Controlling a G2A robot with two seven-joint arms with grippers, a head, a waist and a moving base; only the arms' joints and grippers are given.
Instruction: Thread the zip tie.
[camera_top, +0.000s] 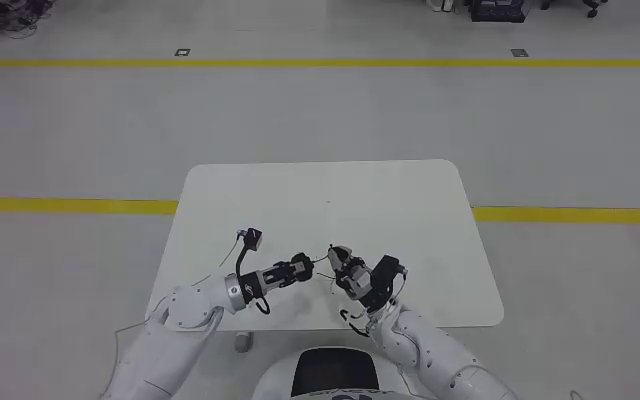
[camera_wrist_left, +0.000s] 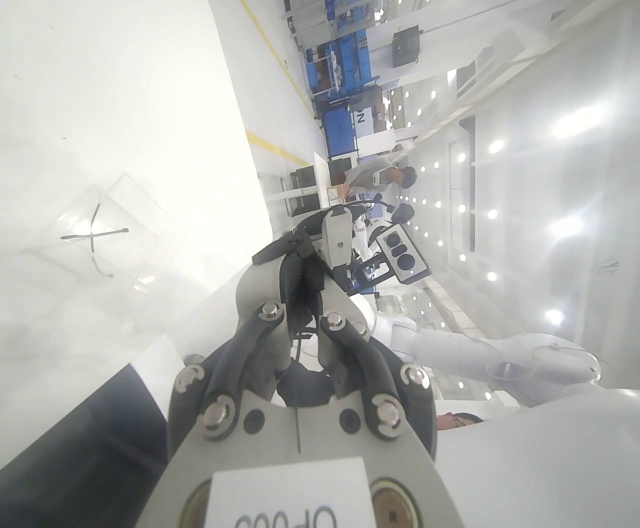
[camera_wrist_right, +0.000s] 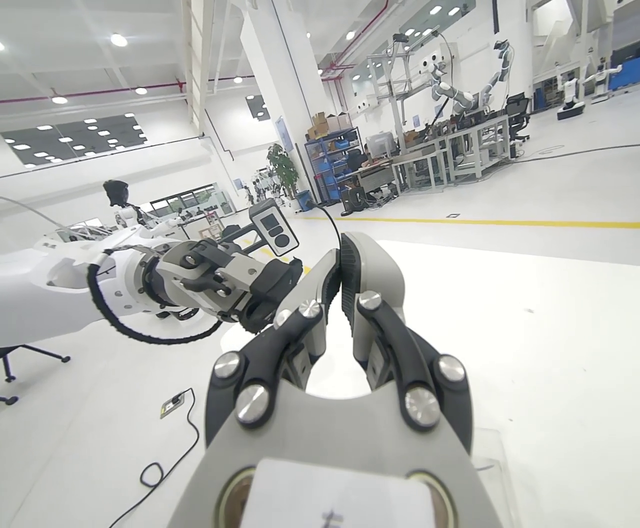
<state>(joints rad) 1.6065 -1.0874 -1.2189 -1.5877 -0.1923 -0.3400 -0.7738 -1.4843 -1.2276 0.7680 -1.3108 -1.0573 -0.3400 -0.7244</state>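
Right gripper (camera_wrist_right: 341, 260) pinched fully shut, pads pressed flat together; thin black zip tie (camera_wrist_right: 327, 215) arcs out from its tips. Left gripper (camera_wrist_right: 272, 295) just beside it, nearly tip to tip, black-wrapped fingers drawn together too (whether they grip the tie, cannot tell). Table (camera_top: 400, 200) lies below both.

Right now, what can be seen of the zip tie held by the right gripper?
The zip tie is a thin black strip, plastic by its look. The right gripper pinches one end between shut fingertips; the rest rises in a curve toward the left gripper, above the table. Whether it touches that gripper is unclear.
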